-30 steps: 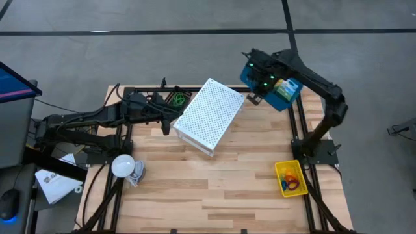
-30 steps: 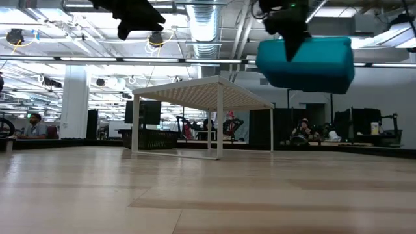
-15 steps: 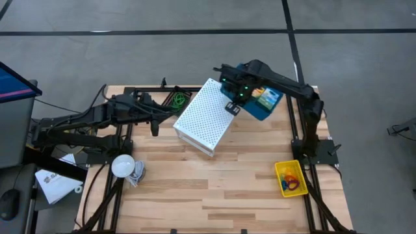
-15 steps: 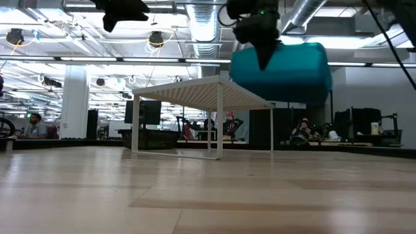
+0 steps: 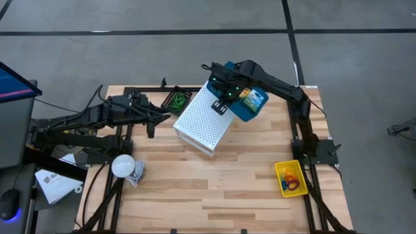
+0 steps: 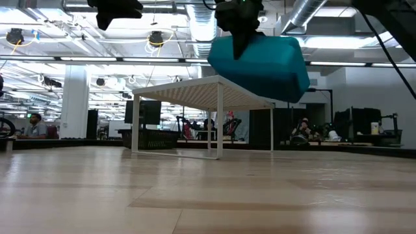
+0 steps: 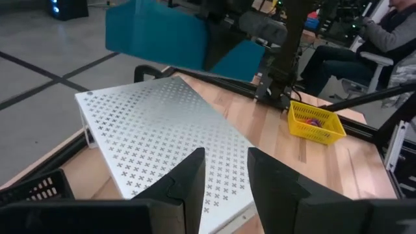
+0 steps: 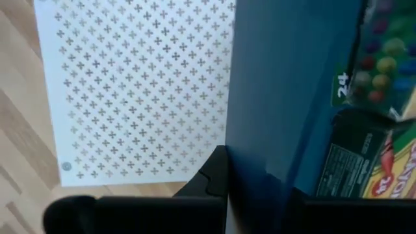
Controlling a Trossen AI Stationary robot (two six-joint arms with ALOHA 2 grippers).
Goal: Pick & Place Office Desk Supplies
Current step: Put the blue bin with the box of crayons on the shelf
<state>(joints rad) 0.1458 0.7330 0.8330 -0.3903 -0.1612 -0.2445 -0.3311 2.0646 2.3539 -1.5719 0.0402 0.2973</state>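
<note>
A blue mesh tray [image 5: 252, 104] [image 6: 260, 65] with crayon packs [image 8: 383, 84] inside hangs over the far right edge of a white perforated shelf [image 5: 203, 118] [image 7: 162, 136]. My right gripper [image 5: 224, 99] [image 6: 240, 26] is shut on it. My left gripper [image 5: 153, 121] [image 7: 224, 182] hovers open and empty at the shelf's left. A black mesh tray [image 5: 177, 99] with green rubber bands stands behind the shelf. A yellow mesh tray [image 5: 290, 179] [image 7: 315, 122] with scissors rests at the near right. My right gripper pinches the blue tray's side wall [image 8: 273, 130] at its rim, from above, pointing steeply down. One finger [image 8: 211, 175] stands outside the wall; the other is hidden inside the tray. The tray hangs clear above the shelf's top, tilted, its right end lower.
A white round bulb-like object [image 5: 123, 166] lies at the near left. A black frame [image 5: 299, 130] runs along the table's sides. The bare wooden top [image 5: 214, 188] stretches in front of the shelf.
My right gripper has carried the blue tray toward the table's left, from the far right corner to above the shelf's far right edge; the tray now tips, right end down. My left gripper has drawn back a little toward the left edge.
</note>
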